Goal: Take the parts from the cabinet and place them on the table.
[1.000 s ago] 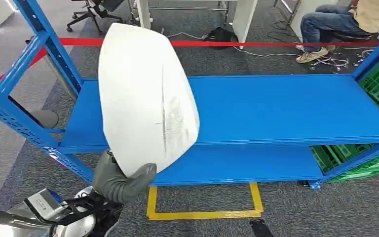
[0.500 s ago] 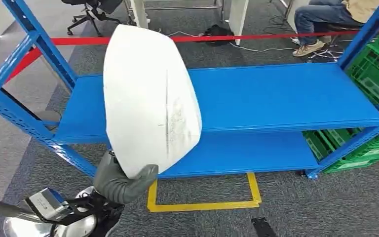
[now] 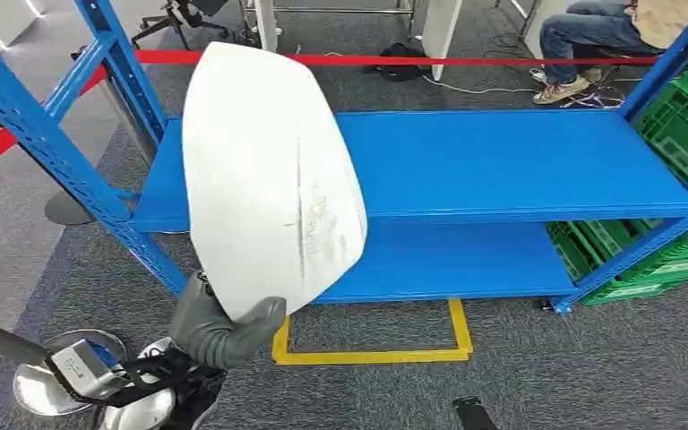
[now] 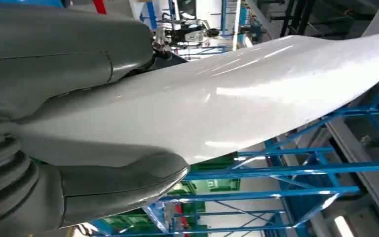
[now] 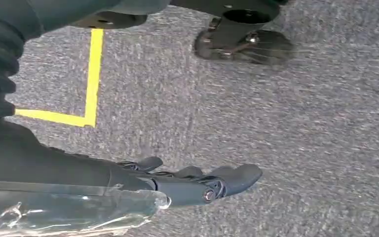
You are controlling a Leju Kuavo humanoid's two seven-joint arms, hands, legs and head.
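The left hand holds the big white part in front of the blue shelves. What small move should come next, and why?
Probably keep turning away from the blue rack toward the table, grip unchanged. The left hand already holds the white part clear of the bare shelves, and the right hand hangs empty above the carpet.

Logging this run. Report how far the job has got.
Done: the white part is off the blue rack and gripped at its lower edge by the left hand. The right hand hangs free above the carpet. Left: setting the part on a table.
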